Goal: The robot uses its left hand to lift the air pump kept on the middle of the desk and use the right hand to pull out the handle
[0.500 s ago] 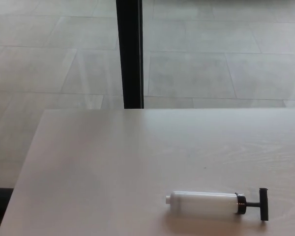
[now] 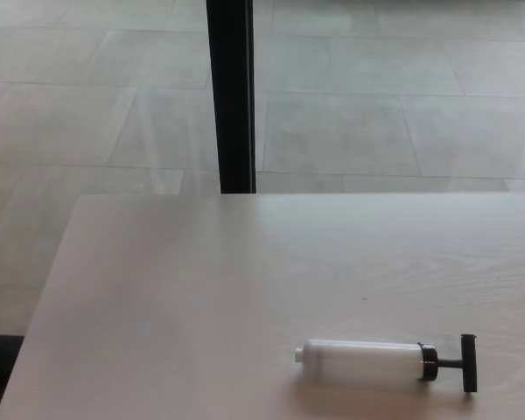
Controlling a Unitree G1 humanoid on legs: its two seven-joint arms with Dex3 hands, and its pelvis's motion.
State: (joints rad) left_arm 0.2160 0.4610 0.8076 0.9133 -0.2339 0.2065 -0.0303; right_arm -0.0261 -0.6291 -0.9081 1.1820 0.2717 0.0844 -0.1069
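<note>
Air pump [image 2: 367,362] lies flat on tabletop [image 2: 201,289], T-handle [image 2: 469,361] pointing right; no hands visible, fingers' state unknown; left should grip the white barrel mid-length, leaving handle free.

The surface [image 2: 201,289] is a pale whitish wood tone with a faint, light grain pattern. The air pump [image 2: 367,361] has a translucent white barrel with a white tip at one end and a black collar at the other. Its handle [image 2: 469,362] and thin rod are black. The floor [image 2: 376,114] is light grey, marked off in large rectangular tiles by thin, darker joint lines. The post [image 2: 232,96] is black.
</note>
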